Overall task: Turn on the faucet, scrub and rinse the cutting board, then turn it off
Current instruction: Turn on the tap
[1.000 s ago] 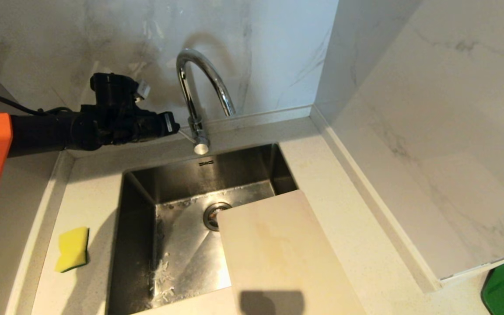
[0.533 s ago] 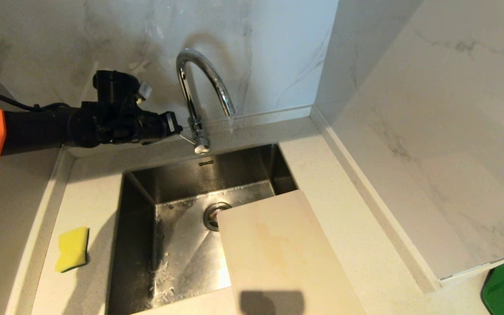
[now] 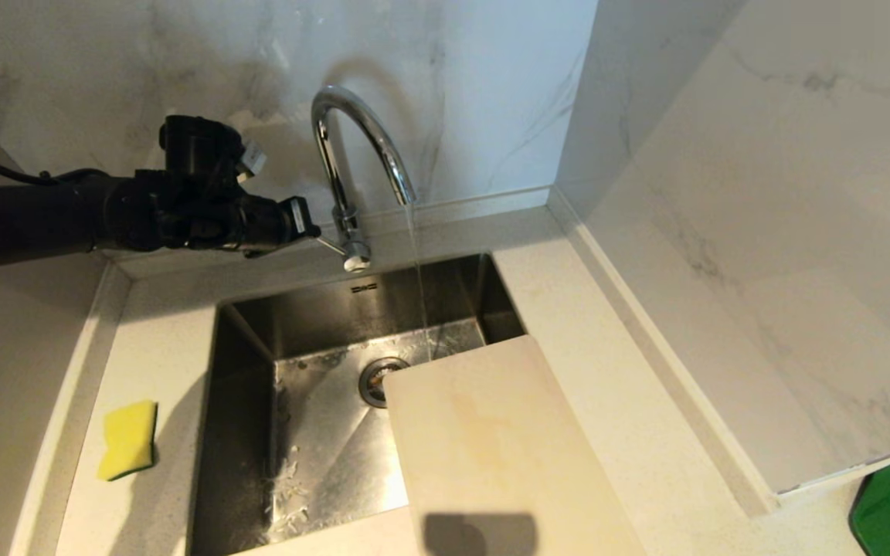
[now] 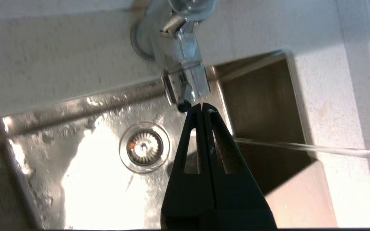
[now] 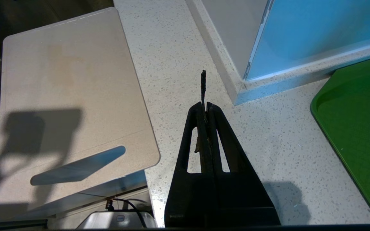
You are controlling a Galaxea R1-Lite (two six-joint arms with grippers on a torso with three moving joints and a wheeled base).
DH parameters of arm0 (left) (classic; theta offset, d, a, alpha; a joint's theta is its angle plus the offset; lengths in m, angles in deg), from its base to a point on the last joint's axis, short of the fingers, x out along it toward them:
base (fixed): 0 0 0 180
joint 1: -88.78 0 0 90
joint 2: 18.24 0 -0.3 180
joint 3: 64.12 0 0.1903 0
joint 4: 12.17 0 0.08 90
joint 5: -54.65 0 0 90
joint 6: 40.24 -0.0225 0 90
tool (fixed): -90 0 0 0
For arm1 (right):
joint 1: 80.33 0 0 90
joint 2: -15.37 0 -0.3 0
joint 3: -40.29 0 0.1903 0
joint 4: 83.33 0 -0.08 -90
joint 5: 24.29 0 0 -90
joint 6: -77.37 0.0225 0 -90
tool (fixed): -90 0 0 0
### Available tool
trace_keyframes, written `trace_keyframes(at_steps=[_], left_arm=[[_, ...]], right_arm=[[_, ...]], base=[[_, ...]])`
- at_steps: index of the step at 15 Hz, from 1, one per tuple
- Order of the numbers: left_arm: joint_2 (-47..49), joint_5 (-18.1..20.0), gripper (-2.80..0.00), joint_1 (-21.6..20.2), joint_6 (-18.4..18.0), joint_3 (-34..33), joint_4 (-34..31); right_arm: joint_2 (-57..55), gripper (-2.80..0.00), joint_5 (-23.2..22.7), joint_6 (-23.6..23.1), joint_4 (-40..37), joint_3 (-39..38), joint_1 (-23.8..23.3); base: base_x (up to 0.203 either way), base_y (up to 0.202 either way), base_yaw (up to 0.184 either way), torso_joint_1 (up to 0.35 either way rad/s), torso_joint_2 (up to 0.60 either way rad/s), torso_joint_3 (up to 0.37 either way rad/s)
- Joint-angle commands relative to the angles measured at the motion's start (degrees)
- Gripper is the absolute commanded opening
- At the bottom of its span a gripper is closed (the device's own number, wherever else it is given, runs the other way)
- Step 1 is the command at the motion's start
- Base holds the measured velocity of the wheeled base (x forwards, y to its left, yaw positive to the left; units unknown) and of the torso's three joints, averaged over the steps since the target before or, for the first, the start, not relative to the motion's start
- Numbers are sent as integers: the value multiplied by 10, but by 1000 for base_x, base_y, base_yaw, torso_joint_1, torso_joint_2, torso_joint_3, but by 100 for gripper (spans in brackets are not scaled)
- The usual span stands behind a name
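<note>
1. The left gripper (image 3: 312,225) is reaching in from the left at the far side of the sink (image 3: 259,479), its fingers (image 4: 201,110) pressed together and holding nothing, their tips touching the small lever (image 4: 183,105) at the base of the faucet (image 3: 352,154).
2. Water (image 3: 418,270) is running from the spout in a thin stream and falling into the sink just beyond the far edge of the board (image 3: 491,448).
3. The board is lying flat across the near right corner of the sink, partly on the table (image 3: 630,401), so the stream is probably missing it.
4. To finish this step well, the tips should be nudging the lever gently, only until the flow is steady, since a hard push could splash.
5. The sponge (image 3: 128,439) is waiting on the table left of the sink for scrubbing.
6. The right gripper (image 5: 206,109) is hanging parked over the table right of the board, its fingers closed.
</note>
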Motion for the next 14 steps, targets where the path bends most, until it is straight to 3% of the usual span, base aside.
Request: trace_keyframes(at_steps=[1,6,14], left_arm=[[-11,0,-280,0,8,0,-6],[-8,-1,-280,0,11,0,-11],[26,-3,-280,-1,-24,1,45]], right_arm=[[1,-280,0,0,0,-1,0],[1,-280,0,0,0,-1,0],[1,-280,0,0,0,-1,0]], base=[[0,0,0,0,0,0],[0,0,0,0,0,0],[0,0,0,0,0,0]])
